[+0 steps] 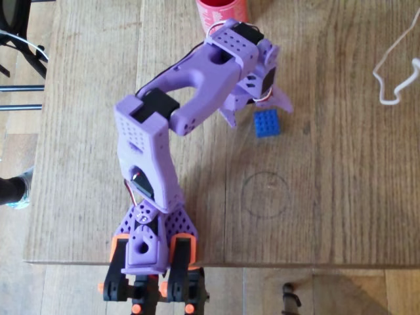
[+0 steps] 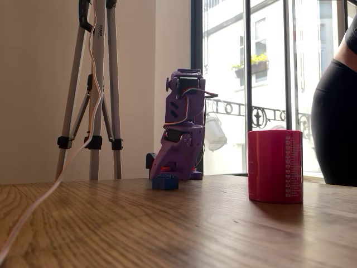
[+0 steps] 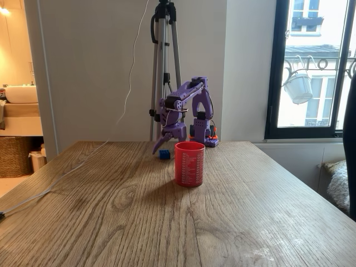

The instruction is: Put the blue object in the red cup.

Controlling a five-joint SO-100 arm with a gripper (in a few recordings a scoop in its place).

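One wooden table carries everything, its grain running lengthwise, with a single faint pencilled circle drawn on the boards in the overhead view. One purple arm stands clamped at the table edge and bends forward and down toward the surface. Behind the table stands one tripod, and one thin white cable trails across the wood. A person in dark clothing stands at the right edge of a fixed view. There is one red cup, upright on the table, with white print on its side; in the overhead view it sits at the top edge, just beyond the arm's wrist. One gripper hangs low over the table with its two fingers spread apart, gripping nothing. There is one blue object, a small studded brick, lying flat on the table directly under and between the spread fingers, well apart from the cup; whether a fingertip touches it cannot be told.
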